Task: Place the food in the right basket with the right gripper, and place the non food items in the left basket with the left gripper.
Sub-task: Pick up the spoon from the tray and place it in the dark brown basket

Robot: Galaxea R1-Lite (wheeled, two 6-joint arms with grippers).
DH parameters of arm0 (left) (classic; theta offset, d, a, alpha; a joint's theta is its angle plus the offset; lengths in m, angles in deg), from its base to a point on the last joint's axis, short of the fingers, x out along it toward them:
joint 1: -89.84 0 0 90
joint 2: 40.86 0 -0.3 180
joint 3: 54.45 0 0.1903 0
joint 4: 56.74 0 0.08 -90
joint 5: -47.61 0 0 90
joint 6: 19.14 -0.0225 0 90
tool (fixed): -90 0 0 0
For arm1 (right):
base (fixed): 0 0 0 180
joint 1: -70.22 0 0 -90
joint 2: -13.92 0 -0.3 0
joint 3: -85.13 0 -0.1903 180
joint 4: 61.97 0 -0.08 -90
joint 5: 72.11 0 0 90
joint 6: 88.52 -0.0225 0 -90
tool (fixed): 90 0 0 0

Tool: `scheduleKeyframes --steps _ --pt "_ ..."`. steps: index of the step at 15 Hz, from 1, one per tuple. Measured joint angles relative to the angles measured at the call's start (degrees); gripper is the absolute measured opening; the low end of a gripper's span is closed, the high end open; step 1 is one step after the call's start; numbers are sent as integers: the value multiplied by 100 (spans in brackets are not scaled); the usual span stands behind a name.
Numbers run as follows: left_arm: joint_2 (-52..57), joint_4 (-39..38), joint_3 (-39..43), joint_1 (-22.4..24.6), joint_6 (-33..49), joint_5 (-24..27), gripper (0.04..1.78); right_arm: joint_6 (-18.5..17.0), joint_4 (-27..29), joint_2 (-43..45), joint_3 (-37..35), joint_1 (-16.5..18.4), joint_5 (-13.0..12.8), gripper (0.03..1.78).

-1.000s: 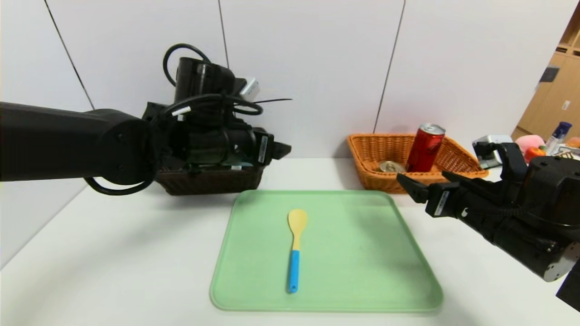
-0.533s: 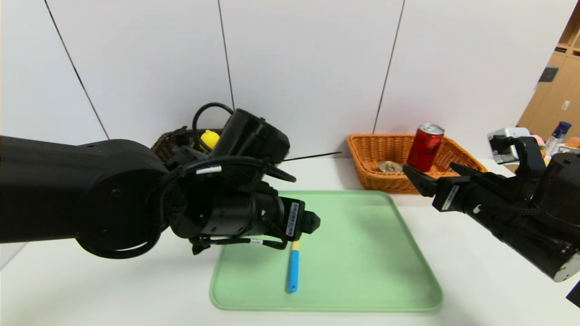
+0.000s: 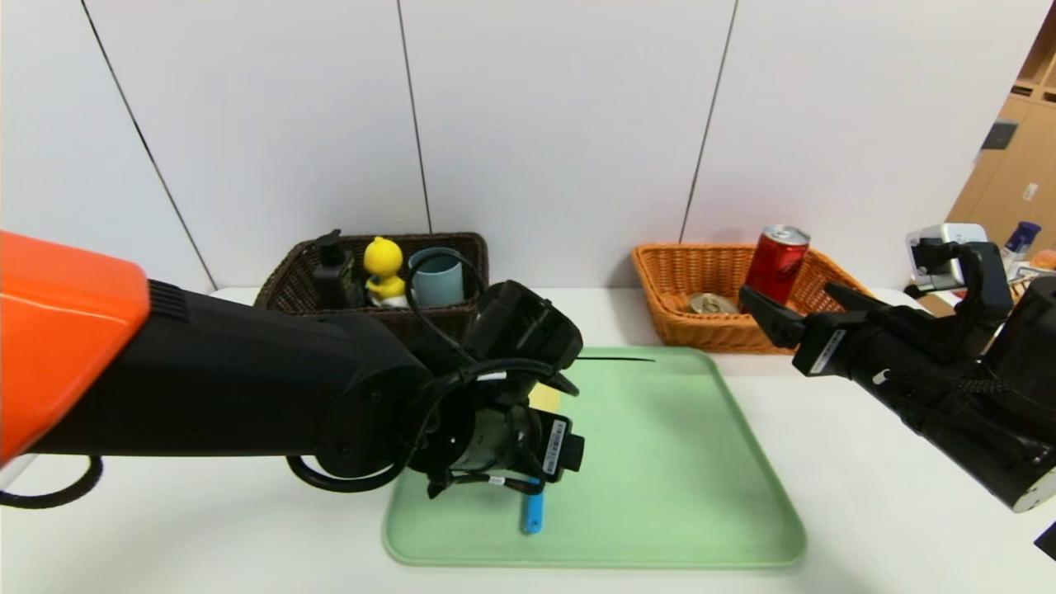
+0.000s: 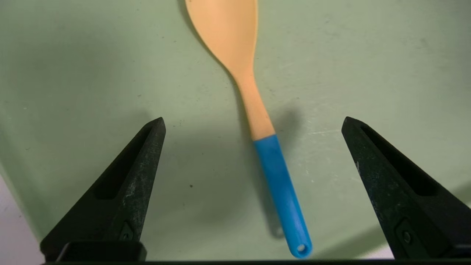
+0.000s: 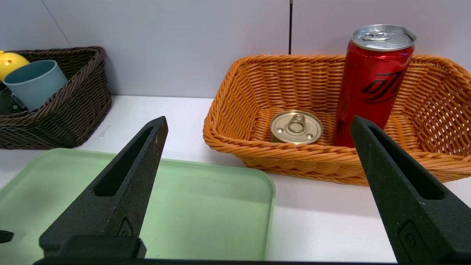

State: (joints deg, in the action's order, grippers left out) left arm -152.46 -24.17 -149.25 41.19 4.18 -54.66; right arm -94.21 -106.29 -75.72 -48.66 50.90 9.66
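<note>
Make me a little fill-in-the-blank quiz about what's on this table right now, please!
1. The spoon lying on the green tray has a ____ handle.
2. The red can stands in the ____ basket.
3. The yellow duck sits in the dark basket beside a grey-blue ____.
4. The left pincer hangs over the spoon with its jaws ____.

Missing words: blue; orange; cup; open

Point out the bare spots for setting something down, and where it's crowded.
Free: the green tray right of the spoon; the white table between tray and orange basket.
Crowded: the dark basket, packed with bottle, duck and cup.
</note>
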Motion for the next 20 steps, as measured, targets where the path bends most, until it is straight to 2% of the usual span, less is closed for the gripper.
scheduleKeyframes --steps 4,8,17,20 --pt "-355 -400 79 0 -17 -71 169 -17 -2 -5 13 -16 -4 171" --pt "-461 -422 107 6 -4 -68 169 -17 0 -18 16 -20 -1 171" --pt "-101 -321 344 -7 -144 -13 169 -11 -2 -96 -2 -49 2 171" --pt "-79 -540 474 -16 -146 -41 169 -9 -2 -101 -9 -52 -4 171"
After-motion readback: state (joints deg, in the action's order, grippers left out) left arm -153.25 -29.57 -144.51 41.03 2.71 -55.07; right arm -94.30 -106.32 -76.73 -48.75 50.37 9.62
